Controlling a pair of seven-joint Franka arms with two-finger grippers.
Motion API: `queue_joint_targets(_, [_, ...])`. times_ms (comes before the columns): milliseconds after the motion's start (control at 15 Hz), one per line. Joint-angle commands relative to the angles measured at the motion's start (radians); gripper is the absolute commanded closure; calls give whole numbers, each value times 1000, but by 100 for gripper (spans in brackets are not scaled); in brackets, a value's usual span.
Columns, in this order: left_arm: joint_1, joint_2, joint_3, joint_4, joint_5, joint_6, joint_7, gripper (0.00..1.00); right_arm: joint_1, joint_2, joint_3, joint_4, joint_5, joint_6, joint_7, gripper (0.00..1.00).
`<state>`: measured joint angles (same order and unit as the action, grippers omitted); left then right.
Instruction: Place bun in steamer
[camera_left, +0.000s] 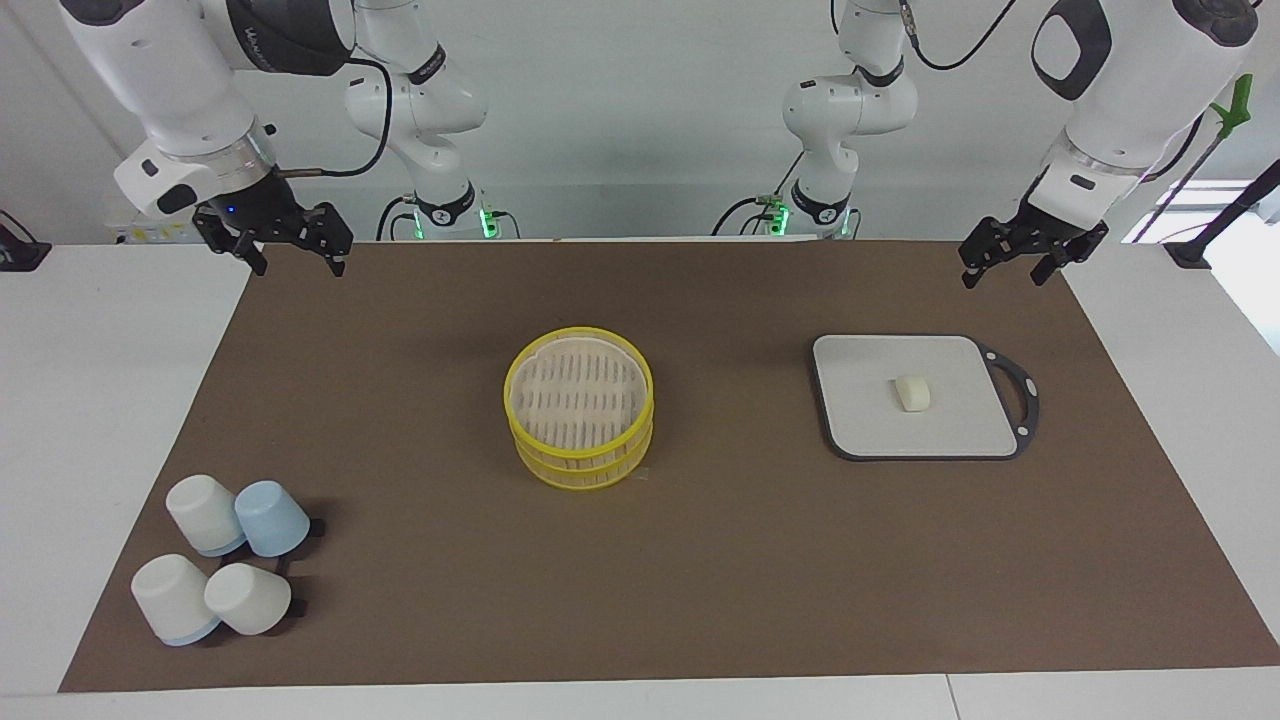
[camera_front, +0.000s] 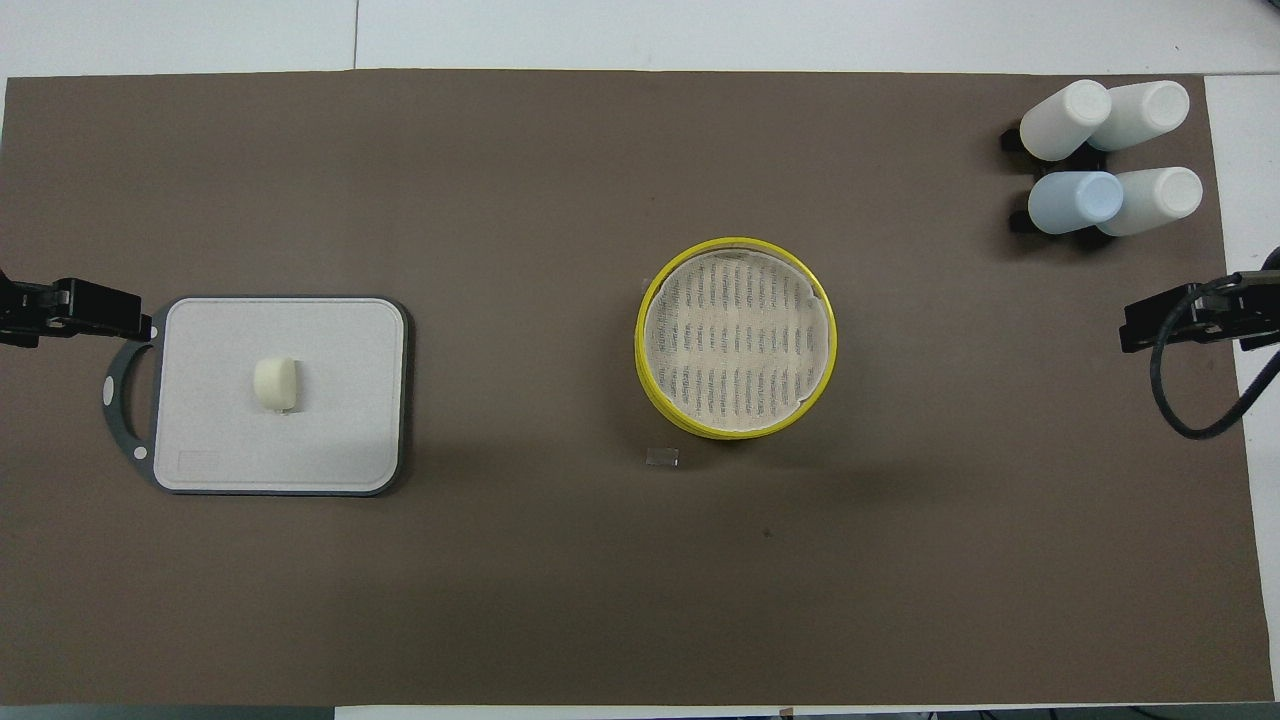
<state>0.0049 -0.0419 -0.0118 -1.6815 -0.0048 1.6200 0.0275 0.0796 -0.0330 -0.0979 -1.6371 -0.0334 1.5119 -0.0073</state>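
Robotics lab: bare white walls, brown mat (camera_left: 700, 560), four mounted arms

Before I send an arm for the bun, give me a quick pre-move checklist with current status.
1. Small cream-white bun lies free on the grey cutting board: ok.
2. Round yellow steamer open to receive it: not ok, the whitish slatted lid sits on top.
3. Left gripper empty, over the mat's edge near the board: ok.
4. Right gripper empty, at its own end: ok.
5. Four upturned cups away from the steamer: ok.
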Motion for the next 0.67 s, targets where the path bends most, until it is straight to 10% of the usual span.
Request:
queue_joint_targets(0, [-2, -36, 6, -26, -14, 3, -14, 0, 3, -1, 35, 3, 32, 31, -34, 0])
queue_joint_targets(267, [3, -55, 6, -69, -14, 20, 2, 0, 167, 45, 61, 25, 56, 56, 151, 0])
queue_joint_targets(600, [9, -121, 9, -335, -14, 271, 2, 0, 346, 307, 60, 270, 50, 65, 381, 0])
